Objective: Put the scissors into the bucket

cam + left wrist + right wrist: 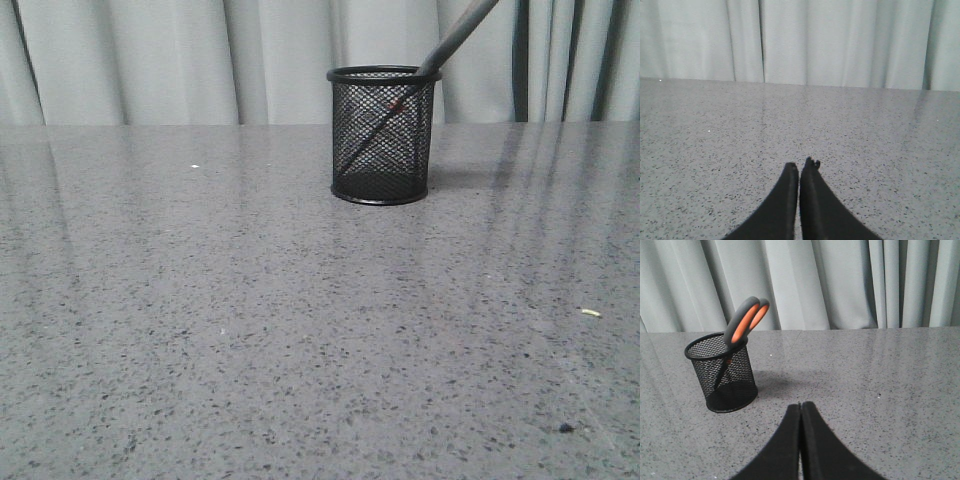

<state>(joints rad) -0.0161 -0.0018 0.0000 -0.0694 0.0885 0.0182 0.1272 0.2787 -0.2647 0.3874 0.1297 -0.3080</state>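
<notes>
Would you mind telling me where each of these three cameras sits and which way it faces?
Front view: low, looking forward over the table at the bucket holding the scissors; no robot parts show.
Left wrist view: above the shut left claw, facing bare tabletop and curtain.
Right wrist view: above the shut right claw, facing the bucket and scissors, which the front view shares.
</notes>
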